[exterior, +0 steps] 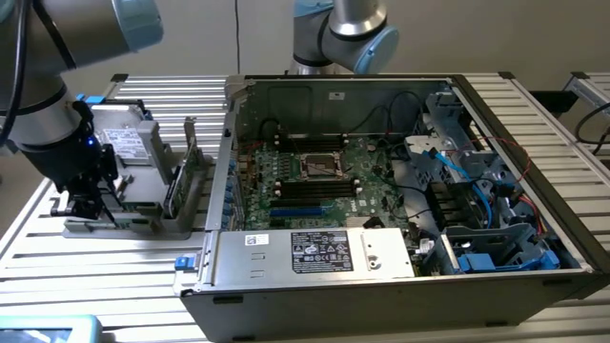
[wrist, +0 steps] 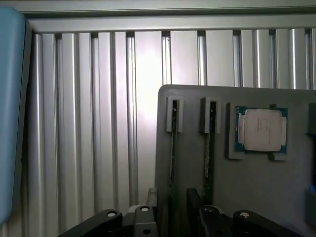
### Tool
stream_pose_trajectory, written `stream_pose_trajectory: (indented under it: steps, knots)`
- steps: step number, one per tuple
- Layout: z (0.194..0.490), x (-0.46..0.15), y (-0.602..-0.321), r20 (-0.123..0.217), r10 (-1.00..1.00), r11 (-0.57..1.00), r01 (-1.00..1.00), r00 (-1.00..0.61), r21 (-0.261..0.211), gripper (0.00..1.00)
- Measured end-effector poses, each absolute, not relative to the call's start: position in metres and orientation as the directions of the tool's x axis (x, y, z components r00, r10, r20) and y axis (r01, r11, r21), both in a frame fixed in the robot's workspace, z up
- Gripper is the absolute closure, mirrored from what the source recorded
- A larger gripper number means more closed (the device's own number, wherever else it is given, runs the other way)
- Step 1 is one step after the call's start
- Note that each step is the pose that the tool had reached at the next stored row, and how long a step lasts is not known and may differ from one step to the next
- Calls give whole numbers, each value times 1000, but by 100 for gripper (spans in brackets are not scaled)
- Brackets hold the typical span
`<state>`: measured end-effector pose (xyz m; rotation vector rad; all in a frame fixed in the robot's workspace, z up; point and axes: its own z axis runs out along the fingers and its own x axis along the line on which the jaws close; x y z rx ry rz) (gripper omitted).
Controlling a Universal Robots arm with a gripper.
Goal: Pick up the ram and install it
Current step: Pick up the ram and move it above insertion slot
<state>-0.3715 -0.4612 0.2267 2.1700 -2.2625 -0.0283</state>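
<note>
Currently we see the robot arm's gripper (wrist: 173, 202) lowered over a grey parts holder (wrist: 266, 197), which sits on a slatted aluminium table (wrist: 98, 123) at the exterior view's left, close beside the open computer case (exterior: 343, 77). The fingers (wrist: 193, 200) are partly open and clamp nothing. In the wrist view they stand on either side of the ram (wrist: 173, 148), a thin dark-green stick that runs between them without visibly touching either. We judge this spacing to be deliberate, since partly open jaws can straddle the narrow board. The ram stands on edge in a slot of the holder, so its long upper edge faces the gripper rather than lying flat and hard to pinch. A second stick (wrist: 209, 153) stands just beside it in a matching slot, outside the fingers. A processor chip (wrist: 260, 129) rests flat in its own recess further along (each part gets a fitted seat, which keeps it from shifting). The case lies on its side with the panel off, so the motherboard (exterior: 315, 161) faces up. Its black memory slots (exterior: 315, 187) are exposed from above, near the labelled power supply (exterior: 315, 250). The ram is in its holder, not lifted, and we judge the pick to be at the approach stage.
</note>
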Motion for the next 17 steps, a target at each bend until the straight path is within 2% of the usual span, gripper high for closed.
stream_pose_trajectory:
  steps: [17]
  knots:
    - [206, -371, -457, 3, -999, 42, -999, -42, 17, 64]
